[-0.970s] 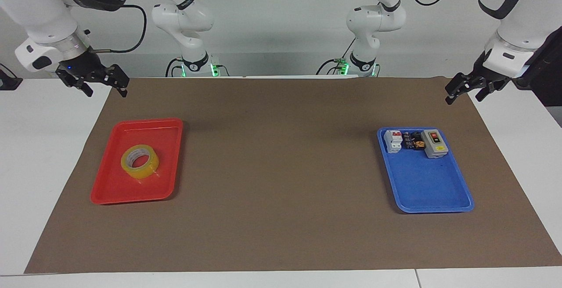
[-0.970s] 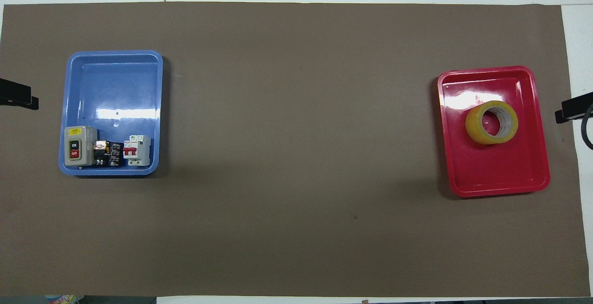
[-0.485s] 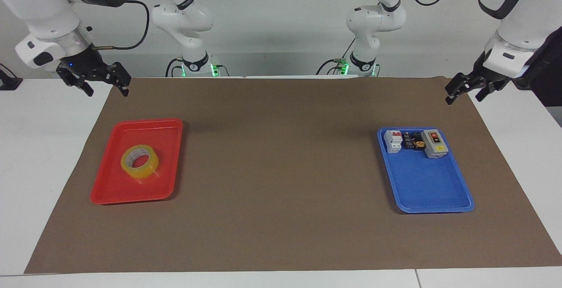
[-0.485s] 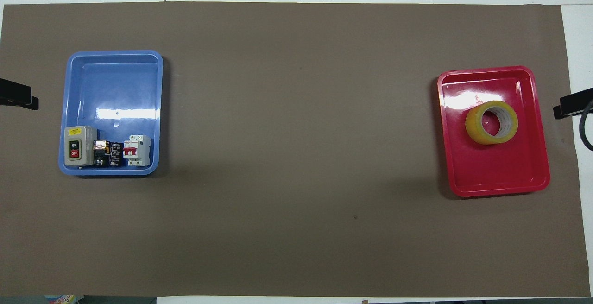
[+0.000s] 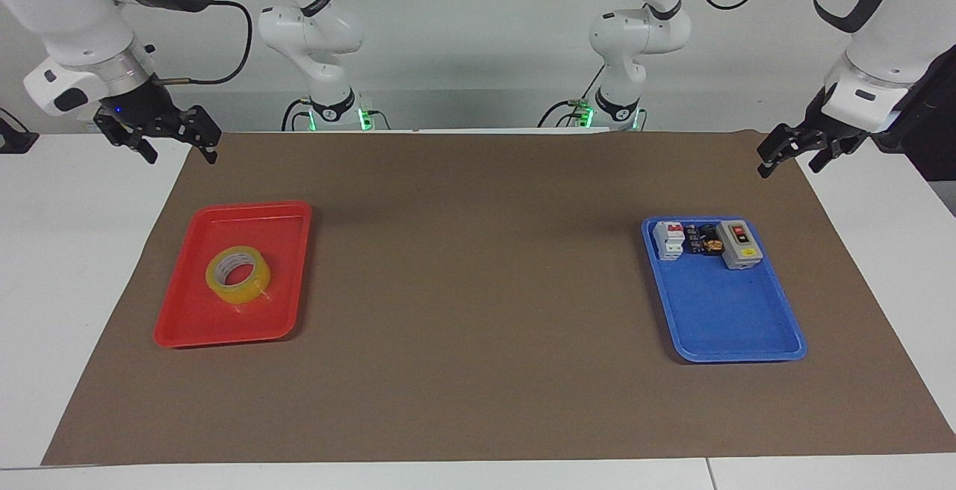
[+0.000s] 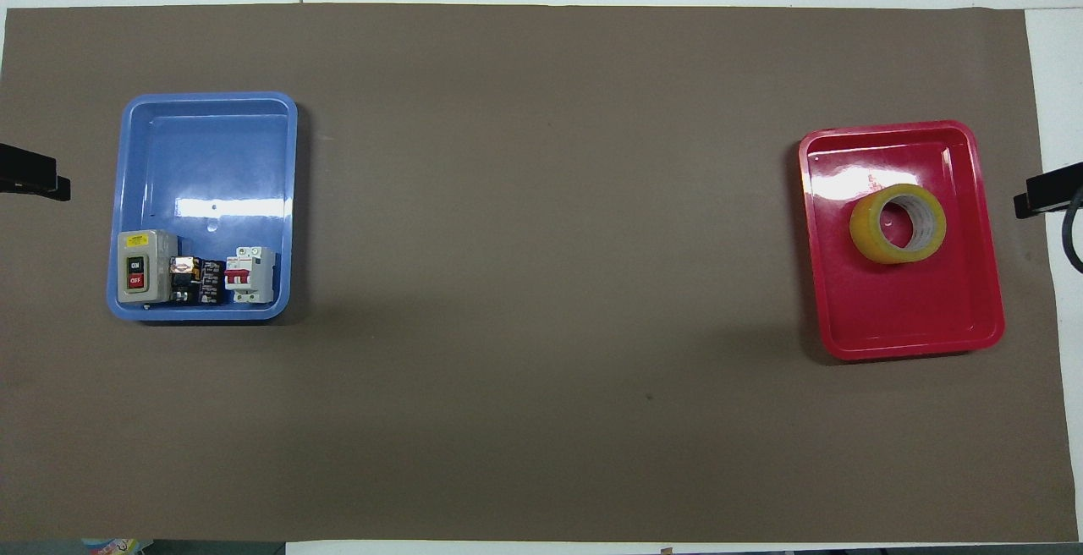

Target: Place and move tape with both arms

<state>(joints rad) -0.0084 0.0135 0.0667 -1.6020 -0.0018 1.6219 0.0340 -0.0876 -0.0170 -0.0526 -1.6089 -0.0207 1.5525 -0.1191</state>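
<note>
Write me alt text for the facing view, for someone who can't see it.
A ring-shaped roll of translucent yellow packing tape lies in a shallow red plastic tray on a brown table mat. A blue plastic tray holds three small electrical switch units. The open right gripper and open left gripper hang above the mat's corners.

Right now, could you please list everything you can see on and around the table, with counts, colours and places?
tape: one, yellow, in the red tray.
red tray: one, at the right arm's end.
blue tray: one, at the left arm's end.
switch box: one, grey, in the blue tray, at its end nearer the robots.
circuit breaker: one, white and red, same end.
dark parts: black, between those two; count unclear.
mat: one, brown, under both trays.
small arms: two, white, waiting.
right gripper: black, open, raised over the mat's corner.
left gripper: black, open, raised over the mat's edge.
</note>
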